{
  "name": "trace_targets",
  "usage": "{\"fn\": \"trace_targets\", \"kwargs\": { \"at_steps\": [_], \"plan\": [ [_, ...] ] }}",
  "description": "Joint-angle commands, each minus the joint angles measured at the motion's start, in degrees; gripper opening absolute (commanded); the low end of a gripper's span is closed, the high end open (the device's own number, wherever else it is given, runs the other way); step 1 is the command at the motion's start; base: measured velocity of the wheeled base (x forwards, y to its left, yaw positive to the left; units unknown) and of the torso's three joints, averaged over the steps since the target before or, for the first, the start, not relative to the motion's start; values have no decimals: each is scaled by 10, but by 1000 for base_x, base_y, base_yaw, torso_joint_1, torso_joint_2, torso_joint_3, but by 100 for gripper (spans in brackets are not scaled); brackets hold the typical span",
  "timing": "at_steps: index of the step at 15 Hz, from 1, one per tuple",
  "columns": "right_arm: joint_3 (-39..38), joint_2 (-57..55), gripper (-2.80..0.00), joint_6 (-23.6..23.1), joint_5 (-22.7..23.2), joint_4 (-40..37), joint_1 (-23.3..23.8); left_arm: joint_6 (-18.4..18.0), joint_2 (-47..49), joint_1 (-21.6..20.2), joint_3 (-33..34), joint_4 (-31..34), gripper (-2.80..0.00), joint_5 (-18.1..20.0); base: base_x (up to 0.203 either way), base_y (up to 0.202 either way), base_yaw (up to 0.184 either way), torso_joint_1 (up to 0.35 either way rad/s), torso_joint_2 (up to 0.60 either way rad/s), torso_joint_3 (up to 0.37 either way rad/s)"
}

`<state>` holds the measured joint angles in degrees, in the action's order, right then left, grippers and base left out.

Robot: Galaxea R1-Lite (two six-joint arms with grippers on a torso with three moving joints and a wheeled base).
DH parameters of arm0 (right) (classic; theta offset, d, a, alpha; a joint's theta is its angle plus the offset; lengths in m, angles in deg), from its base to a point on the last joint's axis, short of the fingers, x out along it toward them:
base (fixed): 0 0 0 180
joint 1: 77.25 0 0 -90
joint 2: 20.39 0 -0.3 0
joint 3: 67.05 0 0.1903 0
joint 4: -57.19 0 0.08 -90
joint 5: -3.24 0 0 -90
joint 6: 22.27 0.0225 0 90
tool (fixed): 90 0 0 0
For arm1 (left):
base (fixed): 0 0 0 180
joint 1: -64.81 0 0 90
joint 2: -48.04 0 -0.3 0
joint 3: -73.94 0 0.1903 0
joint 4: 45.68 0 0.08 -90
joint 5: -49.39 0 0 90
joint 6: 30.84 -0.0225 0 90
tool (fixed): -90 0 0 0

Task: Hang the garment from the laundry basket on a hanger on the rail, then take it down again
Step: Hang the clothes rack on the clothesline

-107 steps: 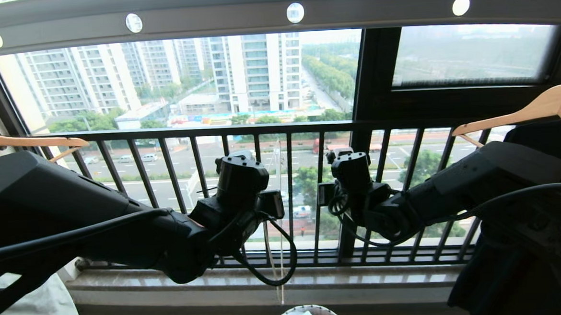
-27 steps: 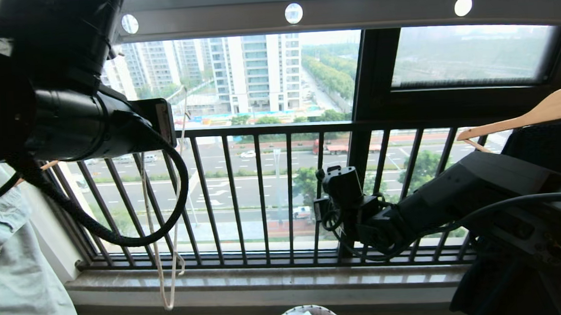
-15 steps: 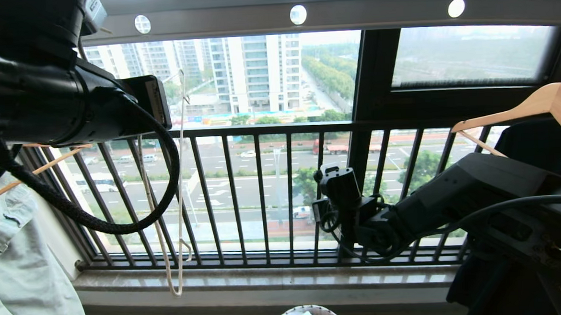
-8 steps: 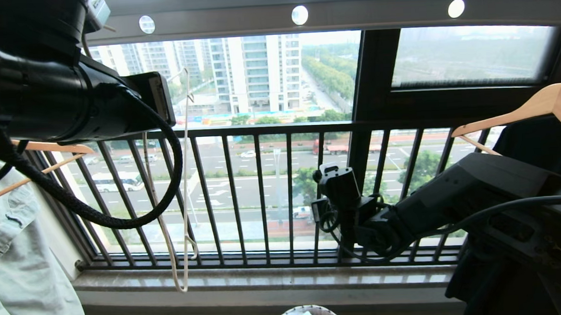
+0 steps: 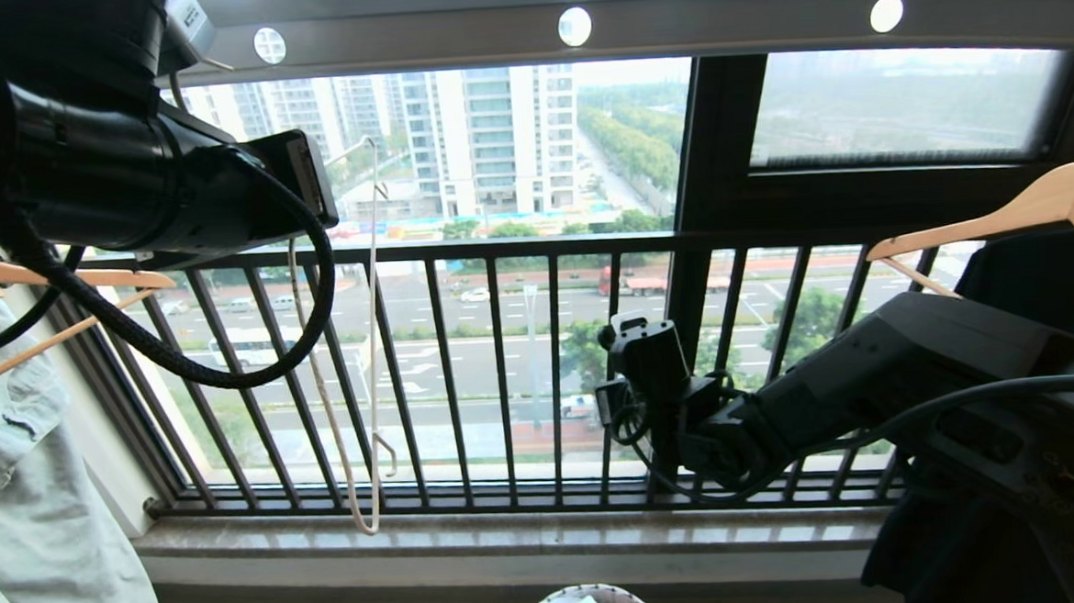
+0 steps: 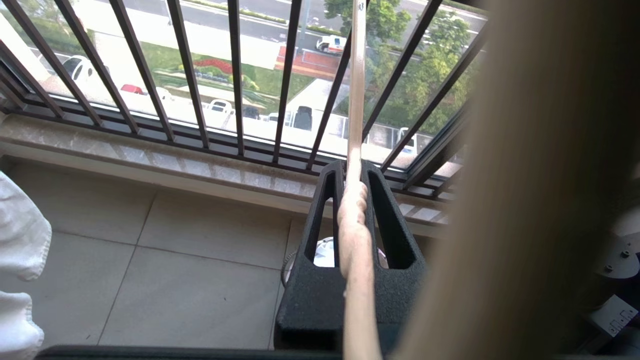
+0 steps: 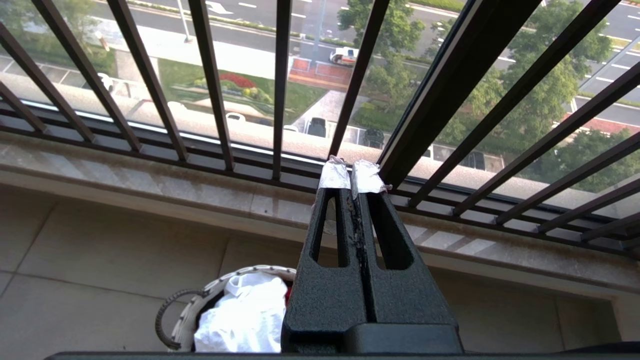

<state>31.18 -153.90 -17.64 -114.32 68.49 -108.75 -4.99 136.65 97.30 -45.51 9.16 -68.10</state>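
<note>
The cream wire hanger [image 5: 375,347] dangles edge-on in front of the window bars, below the grey rail [image 5: 715,18]. My left gripper [image 6: 352,167] is shut on the hanger's twisted neck [image 6: 353,225]; in the head view the raised left arm [image 5: 126,185] hides its fingers. Low at the centre, my right gripper [image 7: 352,175] is shut and empty, its taped tips pointing at the bars. The white garment [image 7: 240,315] lies bunched in the laundry basket [image 7: 182,312], which stands on the floor below the sill. The head view catches only the basket's rim [image 5: 628,598] and some of the garment inside.
A black barred window railing [image 5: 516,247] and stone sill [image 5: 513,537] stand ahead. At left, a wooden hanger [image 5: 57,271] carries a pale green garment [image 5: 24,512]. At right, another wooden hanger [image 5: 1028,207] carries a black garment [image 5: 1042,284]. A blurred tan shape fills one side of the left wrist view.
My left arm has swung rightwards under the rail, carrying the hanger with it; its lower end now hangs further right. The right arm has not moved.
</note>
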Motion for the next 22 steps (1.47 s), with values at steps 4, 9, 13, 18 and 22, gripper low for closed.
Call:
{"fn": "trace_targets", "kwargs": {
  "at_steps": [4,9,13,18,22],
  "plan": [
    [0,2,-280,0,-2,2,-1,2,5,-2,13,-36,-280,25,0,0,0,0,0,0],
    [-2,1,-280,-7,-2,22,-1,3,2,-2,14,-39,-280,29,0,0,0,0,0,0],
    [-2,0,-280,-9,-2,22,-1,9,1,-4,26,-74,-280,30,0,0,0,0,0,0],
    [-2,-1,-280,-9,-2,22,-2,9,7,-12,29,-88,-280,33,0,0,0,0,0,0],
    [-2,-3,-280,-9,-2,22,-4,8,30,-33,30,-119,-280,38,0,0,0,0,0,0]
  ]
}}
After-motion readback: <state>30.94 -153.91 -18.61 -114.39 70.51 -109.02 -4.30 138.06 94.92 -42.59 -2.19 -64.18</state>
